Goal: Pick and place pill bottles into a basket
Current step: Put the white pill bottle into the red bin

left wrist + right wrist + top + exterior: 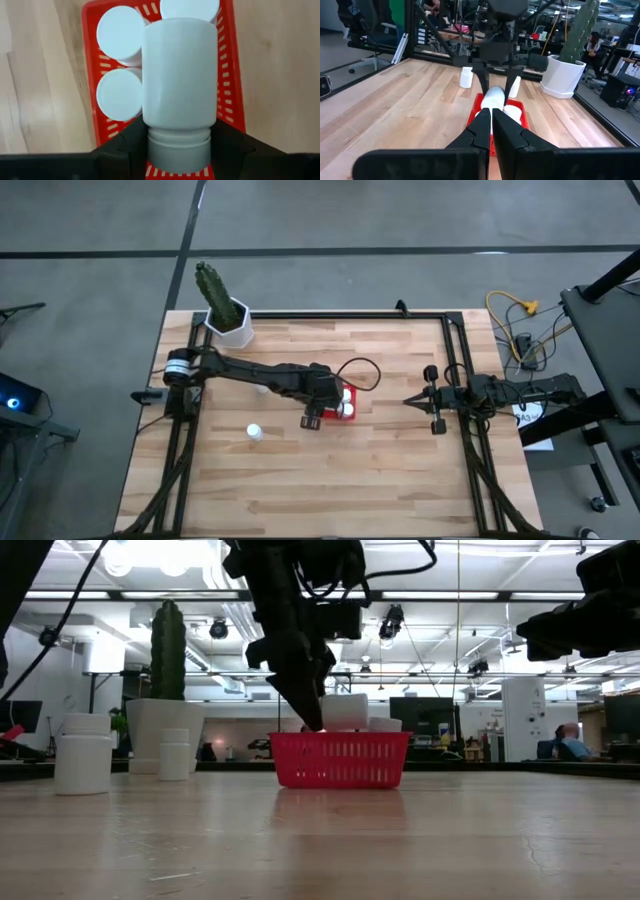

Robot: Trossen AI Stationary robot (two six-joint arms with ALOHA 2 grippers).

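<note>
The left gripper (178, 150) clamps a bottle (180, 75) by its cap end, directly above the basket (234, 95) at frame centre in the high view. The left arm reaches in from upper left. The right gripper (408, 401), jaws closed, waits centre right.

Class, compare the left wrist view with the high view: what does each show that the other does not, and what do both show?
Only the left wrist view shows three white caps of bottles already inside the basket, and the left gripper's fingers clamping a pill bottle over it.

Only the high view shows the two loose pill bottles on the table, the cactus pot, and the right gripper waiting apart, shut.

Both show the red basket.
</note>
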